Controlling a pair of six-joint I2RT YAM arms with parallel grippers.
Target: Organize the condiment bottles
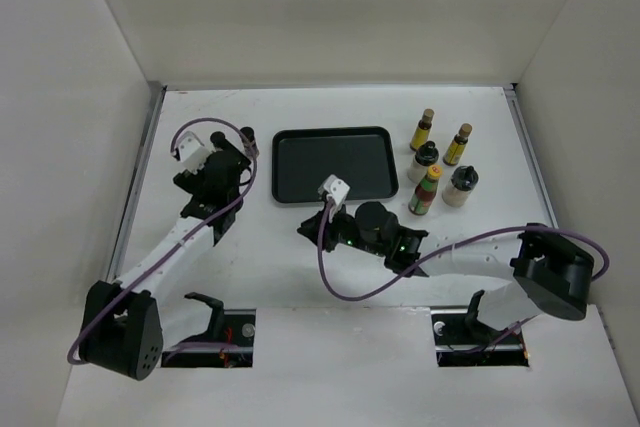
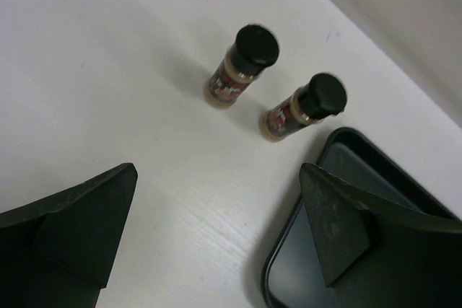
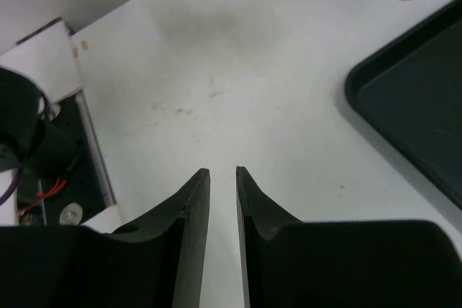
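Stretching leftward from its base at the near right corner, the right arm is lying low and long across the table [image 1: 270,257], its wrist ending just in front of the black tray [image 1: 335,162]. The overhead view is not showing its fingers clearly. Its own wrist view is: the right tool [image 3: 222,171] is drawn nearly together, a thin slit between the fingers, over the white table. That view is also catching the tray's corner on its right and the bottoms of two jars at its top edge.

The left arm is rising from the near left corner and leaning forward and rightward, its wrist angling toward the tray's left end. The left tool [image 2: 216,171] is standing wide apart, one finger over the table and the other over the tray's rim. Just ahead of it, two short black-capped jars [image 2: 240,64] are standing side by side on the table, beside the tray's far left corner. The overhead view is giving only a dark glimpse of them past the wrist.

Only the overhead view is showing the other five, grouped on the table right of the tray. The green-red yellow-capped bottle [image 1: 425,192] is standing nearest. The whitish black-capped bottles [image 1: 462,185] are standing beside and behind it, and the slim brown yellow-capped bottles [image 1: 424,129] farthest back.
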